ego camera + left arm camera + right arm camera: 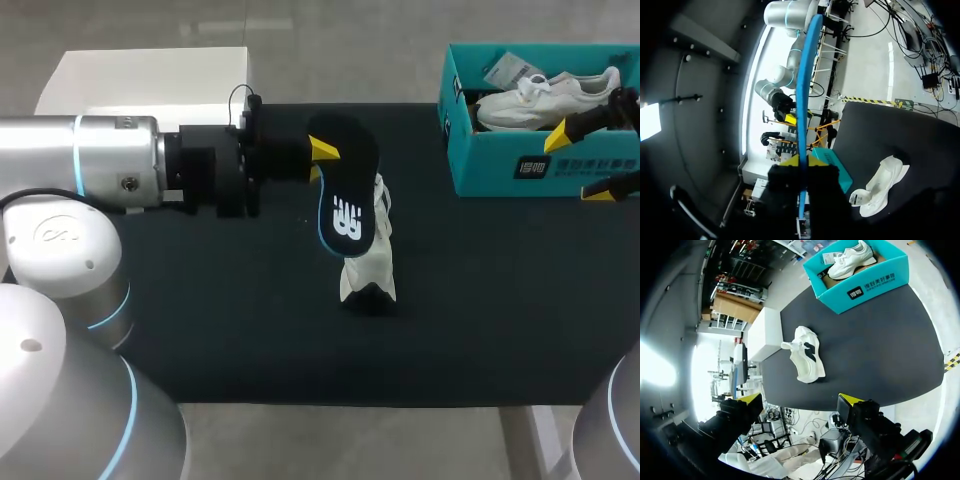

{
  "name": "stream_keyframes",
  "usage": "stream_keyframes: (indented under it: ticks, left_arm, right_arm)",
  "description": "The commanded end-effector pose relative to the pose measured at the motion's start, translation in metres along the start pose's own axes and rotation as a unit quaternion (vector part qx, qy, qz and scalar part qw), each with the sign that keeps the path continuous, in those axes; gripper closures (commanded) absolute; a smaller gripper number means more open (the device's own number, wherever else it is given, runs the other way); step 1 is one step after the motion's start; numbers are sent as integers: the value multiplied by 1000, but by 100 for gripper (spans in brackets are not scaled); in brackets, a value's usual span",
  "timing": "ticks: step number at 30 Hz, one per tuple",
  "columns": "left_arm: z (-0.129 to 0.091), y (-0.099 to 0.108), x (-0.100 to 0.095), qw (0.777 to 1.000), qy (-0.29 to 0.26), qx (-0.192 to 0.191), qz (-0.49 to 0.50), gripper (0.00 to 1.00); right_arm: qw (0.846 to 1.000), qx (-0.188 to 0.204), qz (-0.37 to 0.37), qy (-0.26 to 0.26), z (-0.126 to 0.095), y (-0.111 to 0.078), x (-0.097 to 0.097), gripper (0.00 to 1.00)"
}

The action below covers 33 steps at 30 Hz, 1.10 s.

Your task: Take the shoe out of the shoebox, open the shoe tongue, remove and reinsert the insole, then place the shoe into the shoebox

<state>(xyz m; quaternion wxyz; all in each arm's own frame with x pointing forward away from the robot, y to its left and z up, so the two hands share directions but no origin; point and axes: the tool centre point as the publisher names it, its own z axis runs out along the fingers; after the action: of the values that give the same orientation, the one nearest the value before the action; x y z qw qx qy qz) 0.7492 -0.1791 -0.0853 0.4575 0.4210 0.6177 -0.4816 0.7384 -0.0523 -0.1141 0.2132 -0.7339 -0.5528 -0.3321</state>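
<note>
My left gripper (325, 160) is shut on one end of a black insole (347, 200) with a blue rim, held in the air above the white shoe (368, 265). That shoe lies on the black mat (230, 330). In the left wrist view the insole (802, 95) shows edge-on as a blue strip between the fingers, with the shoe (881, 187) off to one side below. My right gripper (582, 162) stands open at the front wall of the teal shoebox (500, 165), holding nothing. In the right wrist view the shoe (805, 357) lies well ahead of the open gripper (800, 400).
A second white shoe (545, 92) lies inside the shoebox (875, 282) at the mat's far right corner. A white block (150, 75) stands at the far left, behind my left arm.
</note>
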Motion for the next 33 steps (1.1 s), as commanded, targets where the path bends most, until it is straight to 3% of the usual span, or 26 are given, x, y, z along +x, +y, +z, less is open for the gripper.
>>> stream_keyframes:
  ticks: [1,8,16,21,24,29,33]
  left_arm:
    - [1,-1,1,1000,-1,-2,1,100]
    - [1,-1,1,1000,-1,-2,1,100]
    - [-7,-5,38,995,66,28,-68,100]
    - [-10,-15,76,988,106,44,-107,100]
    - [-11,-16,99,984,128,30,-120,100]
    - [-7,-17,118,977,120,18,-174,100]
    - [0,-22,120,975,116,18,-190,100]
  right_arm:
    - [1000,0,1,-1,1,1,1,0]
    - [1000,0,1,-1,1,1,1,0]
    - [1000,0,1,-1,1,1,1,0]
    - [1000,0,1,-1,1,1,1,0]
    - [1000,0,1,-1,1,1,1,0]
    - [1000,0,1,-1,1,1,1,0]
    - [1000,0,1,-1,1,1,1,0]
